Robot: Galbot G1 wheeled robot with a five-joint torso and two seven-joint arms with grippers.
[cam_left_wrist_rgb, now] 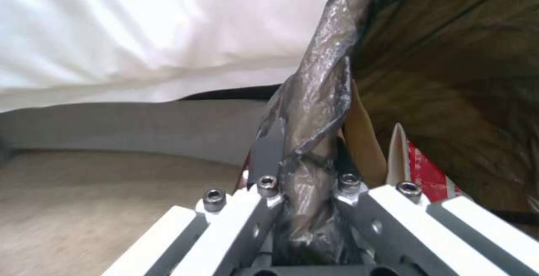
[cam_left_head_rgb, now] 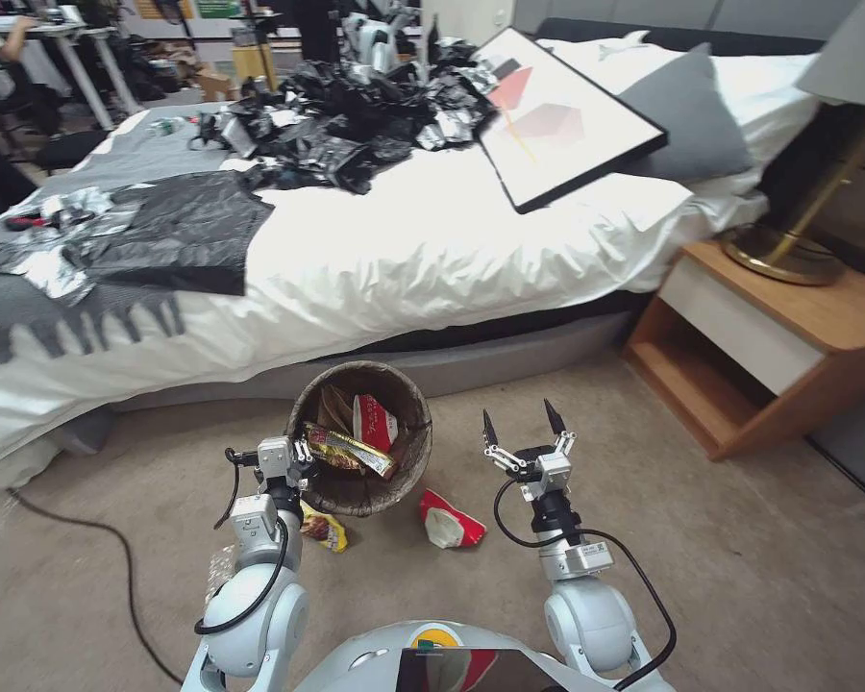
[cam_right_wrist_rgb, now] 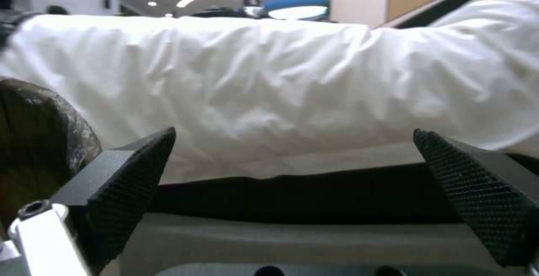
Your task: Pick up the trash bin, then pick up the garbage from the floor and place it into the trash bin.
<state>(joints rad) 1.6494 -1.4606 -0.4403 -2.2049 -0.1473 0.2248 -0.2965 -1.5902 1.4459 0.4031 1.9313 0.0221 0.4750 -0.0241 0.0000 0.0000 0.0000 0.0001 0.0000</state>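
Writing on the wrappers cannot be read in any view; only colours show. One trash bin [cam_left_head_rgb: 359, 442] sits at the lower centre of the head view, on the carpet [cam_left_head_rgb: 759, 557] in front of the bed [cam_left_head_rgb: 404, 250], its dark brown bag folded over the rim. Inside it lie at least three pieces: a crumpled brown paper bag [cam_left_head_rgb: 334, 408], a red and white wrapper [cam_left_head_rgb: 375, 421] and a long gold and red wrapper [cam_left_head_rgb: 349, 450] resting across the middle.

Two pieces of garbage lie on the floor: a red and white wrapper [cam_left_head_rgb: 450, 520] just below and right of the bin, and a yellow and red wrapper [cam_left_head_rgb: 324, 528] just below its left side, beside the left arm.

The left gripper [cam_left_head_rgb: 298, 452] is at the bin's left rim; in the left wrist view its fingers [cam_left_wrist_rgb: 268, 151] are closed on the bag-covered rim [cam_left_wrist_rgb: 314, 111], with the liner bunched between them.

The right gripper [cam_left_head_rgb: 523, 431] hangs at lower centre right of the head view, just right of the bin, wide open and holding nothing; the right wrist view shows its two black textured pads [cam_right_wrist_rgb: 132, 187] far apart.

One framed picture [cam_left_head_rgb: 557, 115], one grey pillow [cam_left_head_rgb: 687, 115] and a heap of black plastic bags [cam_left_head_rgb: 356, 106] lie on the bed in the upper part of the frame. One wooden nightstand [cam_left_head_rgb: 788, 336] stands at right, carrying one lamp [cam_left_head_rgb: 817, 183].
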